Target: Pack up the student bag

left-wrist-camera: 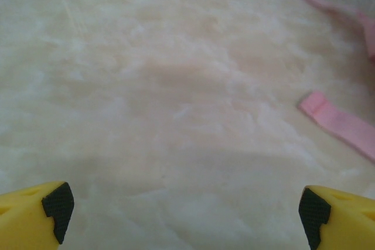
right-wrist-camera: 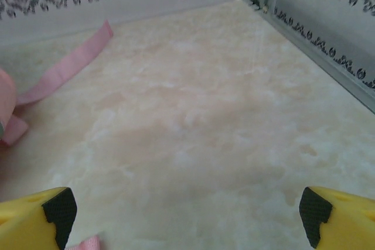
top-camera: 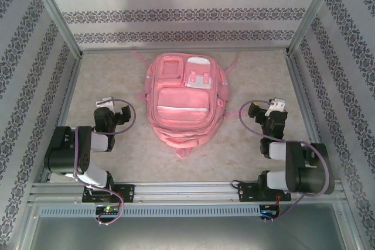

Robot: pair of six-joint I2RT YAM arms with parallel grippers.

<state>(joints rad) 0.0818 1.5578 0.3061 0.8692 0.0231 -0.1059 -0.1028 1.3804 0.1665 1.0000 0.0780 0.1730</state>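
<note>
The student bag [top-camera: 181, 100], a large pink backpack with zip pockets and a pale buckle patch, lies flat in the middle of the table, front side up. My left gripper [top-camera: 111, 106] hangs to the bag's left, apart from it, open with nothing between its yellow, black-padded fingers [left-wrist-camera: 57, 204]. A pink strap end [left-wrist-camera: 340, 122] of the bag lies ahead and to the right of it. To the right of the bag, my right gripper [top-camera: 266, 109] is open and empty too, with a long pink strap [right-wrist-camera: 70, 65] lying at its far left.
Pale marbled table surface [top-camera: 246, 144] surrounds the bag. Patterned walls [top-camera: 176, 10] close the back and both sides, with a metal frame rail [right-wrist-camera: 316, 45] along the right edge. The aluminium base rail [top-camera: 187, 191] runs along the near edge.
</note>
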